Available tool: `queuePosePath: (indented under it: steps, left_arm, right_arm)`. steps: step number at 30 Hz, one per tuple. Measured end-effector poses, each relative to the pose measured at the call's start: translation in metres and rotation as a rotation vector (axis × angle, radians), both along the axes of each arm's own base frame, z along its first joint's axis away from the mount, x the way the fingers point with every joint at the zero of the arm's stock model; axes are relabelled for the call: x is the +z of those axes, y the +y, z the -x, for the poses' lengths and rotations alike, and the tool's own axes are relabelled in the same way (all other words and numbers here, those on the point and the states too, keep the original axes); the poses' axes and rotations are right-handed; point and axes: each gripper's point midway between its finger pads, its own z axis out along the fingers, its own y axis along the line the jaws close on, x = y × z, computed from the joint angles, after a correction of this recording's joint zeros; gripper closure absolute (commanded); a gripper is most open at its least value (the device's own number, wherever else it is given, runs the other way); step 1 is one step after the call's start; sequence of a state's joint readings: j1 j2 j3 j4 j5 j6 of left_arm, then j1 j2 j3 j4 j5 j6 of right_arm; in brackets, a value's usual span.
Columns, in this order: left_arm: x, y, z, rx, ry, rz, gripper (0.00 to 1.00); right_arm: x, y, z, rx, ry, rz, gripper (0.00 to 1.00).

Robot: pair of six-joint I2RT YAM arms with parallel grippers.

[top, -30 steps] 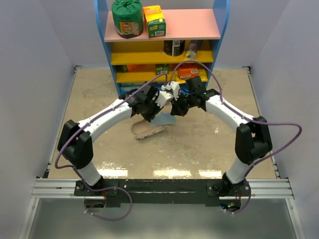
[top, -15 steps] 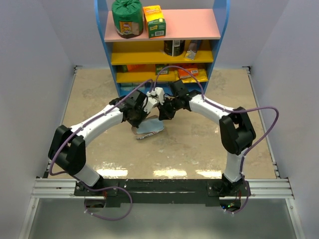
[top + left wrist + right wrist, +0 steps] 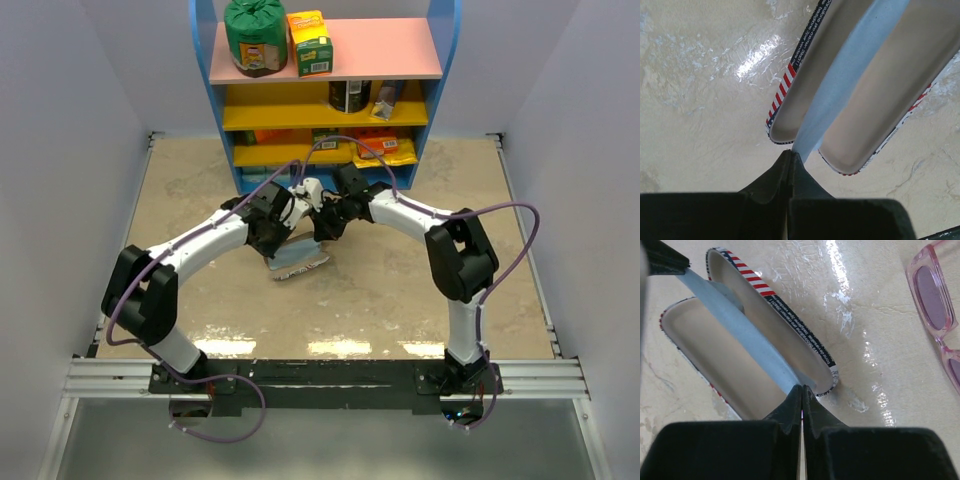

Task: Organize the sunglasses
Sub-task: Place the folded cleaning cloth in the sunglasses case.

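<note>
The left gripper point(image 3: 790, 161) and right gripper point(image 3: 802, 395), each pinching one end of the blue cloth point(image 3: 740, 327), have carried it left over the open case point(image 3: 805, 335), so lining it appears imminent; the sunglasses point(image 3: 935, 305) lie on the table point(image 3: 700, 100) near the case, outside it.

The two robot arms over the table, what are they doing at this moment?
The left arm and the right arm each pinch one end of a light blue square cloth, jaws shut on it. They hold it stretched over an open grey-white glasses case with flag print that lies on the beige table. The pink-framed sunglasses with purple-tinted lenses lie on the table beside the case, untouched.
</note>
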State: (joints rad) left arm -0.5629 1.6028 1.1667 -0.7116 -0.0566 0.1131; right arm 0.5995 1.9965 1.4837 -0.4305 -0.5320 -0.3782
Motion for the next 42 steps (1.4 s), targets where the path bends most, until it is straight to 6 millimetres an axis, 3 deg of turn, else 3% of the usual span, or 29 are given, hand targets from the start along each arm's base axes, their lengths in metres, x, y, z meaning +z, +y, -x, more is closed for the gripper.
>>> queuePosePath:
  steps: [6,19,42]
  left_arm:
    - [-0.009,0.003,-0.003,0.019,0.012,-0.019,1.0]
    - [-0.009,0.005,-0.015,0.036,-0.03,-0.027,1.0]
    - [-0.013,0.009,-0.019,0.05,-0.034,-0.042,1.0]
  right_arm:
    - [-0.01,0.0,-0.005,-0.017,0.0,0.016,1.0]
    - [-0.008,0.001,-0.019,-0.056,-0.05,0.017,1.0]
    - [-0.012,0.006,-0.024,-0.077,-0.059,0.012,1.0]
